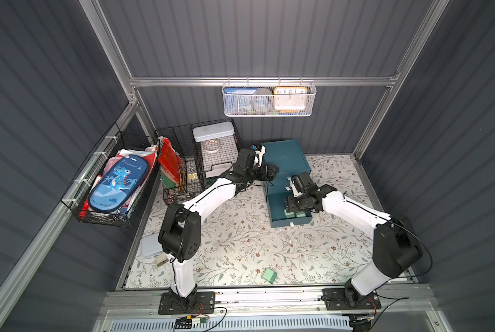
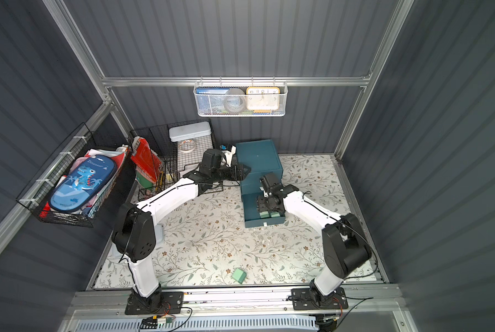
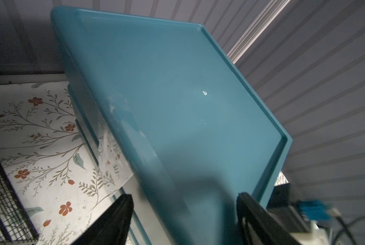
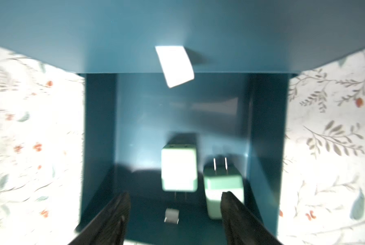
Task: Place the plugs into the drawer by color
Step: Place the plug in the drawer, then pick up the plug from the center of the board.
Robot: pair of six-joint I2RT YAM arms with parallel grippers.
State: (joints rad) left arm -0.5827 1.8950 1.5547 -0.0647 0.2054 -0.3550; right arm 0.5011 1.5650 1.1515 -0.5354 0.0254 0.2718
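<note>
Plastic, likely light and slick: pinch loose mint plug (image 1: 270, 275) across flat sides using empty right gripper (image 4: 175, 194), spread wide like left gripper (image 3: 184, 195).

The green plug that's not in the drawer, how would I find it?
Look at the flowery table. Near the middle of its front edge, a mint green plug lies all alone. The other two green plugs sit inside the pulled-out drawer of the dark teal cabinet.
</note>
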